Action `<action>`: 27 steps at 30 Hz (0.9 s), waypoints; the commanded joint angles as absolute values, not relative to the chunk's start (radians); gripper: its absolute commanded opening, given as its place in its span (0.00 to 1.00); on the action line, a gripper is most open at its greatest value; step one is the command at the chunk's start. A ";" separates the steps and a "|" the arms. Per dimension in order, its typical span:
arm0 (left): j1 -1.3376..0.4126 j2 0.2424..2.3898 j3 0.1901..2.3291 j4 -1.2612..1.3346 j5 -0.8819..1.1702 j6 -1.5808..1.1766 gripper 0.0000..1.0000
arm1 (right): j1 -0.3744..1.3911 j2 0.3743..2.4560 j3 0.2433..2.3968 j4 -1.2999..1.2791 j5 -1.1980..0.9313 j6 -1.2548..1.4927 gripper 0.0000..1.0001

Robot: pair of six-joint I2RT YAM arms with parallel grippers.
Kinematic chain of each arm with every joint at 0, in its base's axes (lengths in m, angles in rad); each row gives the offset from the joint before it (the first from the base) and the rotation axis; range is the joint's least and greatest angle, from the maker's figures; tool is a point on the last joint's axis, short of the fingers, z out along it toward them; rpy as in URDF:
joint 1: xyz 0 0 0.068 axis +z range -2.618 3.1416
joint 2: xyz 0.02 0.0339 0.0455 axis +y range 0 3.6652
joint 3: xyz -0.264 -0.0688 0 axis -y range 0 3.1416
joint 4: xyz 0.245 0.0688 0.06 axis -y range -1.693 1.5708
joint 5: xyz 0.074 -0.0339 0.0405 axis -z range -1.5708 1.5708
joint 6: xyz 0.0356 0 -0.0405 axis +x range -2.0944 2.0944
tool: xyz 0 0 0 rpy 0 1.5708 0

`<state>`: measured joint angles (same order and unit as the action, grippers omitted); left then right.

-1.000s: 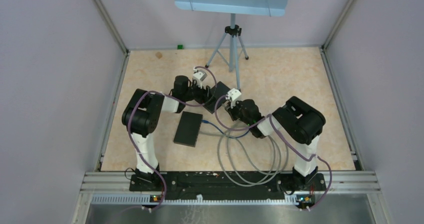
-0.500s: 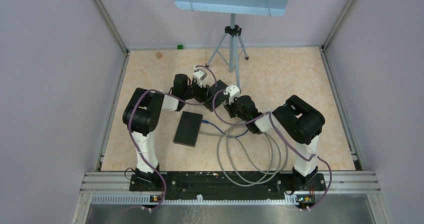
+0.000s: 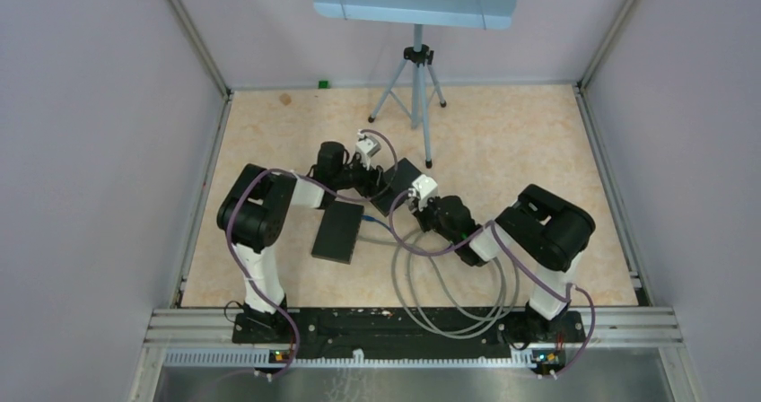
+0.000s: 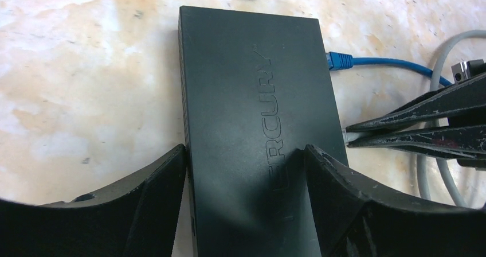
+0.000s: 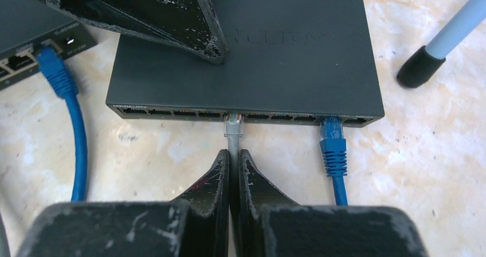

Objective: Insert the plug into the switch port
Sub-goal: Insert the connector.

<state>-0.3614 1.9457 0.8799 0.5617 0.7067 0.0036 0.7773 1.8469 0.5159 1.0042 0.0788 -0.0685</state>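
The black Mercury switch (image 4: 252,96) lies flat on the table and also shows in the top view (image 3: 401,183). My left gripper (image 4: 245,151) is spread over it, with one finger against its left edge and the other resting on its top. My right gripper (image 5: 234,154) is shut on the grey cable (image 5: 233,142) just behind the clear plug (image 5: 232,121). The plug's tip sits at the mouth of a middle port on the switch's front face (image 5: 172,111). How deep it sits cannot be told.
A blue cable (image 5: 333,145) is plugged into a port further right. A second black switch (image 3: 338,231) lies to the left, with another blue cable (image 5: 57,76) in it. A tripod foot (image 5: 420,67) stands beside the switch. Grey cable loops (image 3: 449,285) lie near the arm bases.
Both grippers and the switch have shifted toward the near edge and slightly right. The right gripper stayed shut on the grey cable at the switch's front.
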 commanded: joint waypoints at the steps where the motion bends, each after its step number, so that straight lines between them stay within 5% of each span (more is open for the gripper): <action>1: -0.468 1.937 0.813 0.312 0.927 -0.009 0.77 | 0.798 1.793 0.481 1.123 0.079 -0.074 0.00; 27: -0.586 1.982 0.870 0.157 1.061 0.153 0.73 | 0.779 1.824 0.770 0.963 0.129 -0.048 0.00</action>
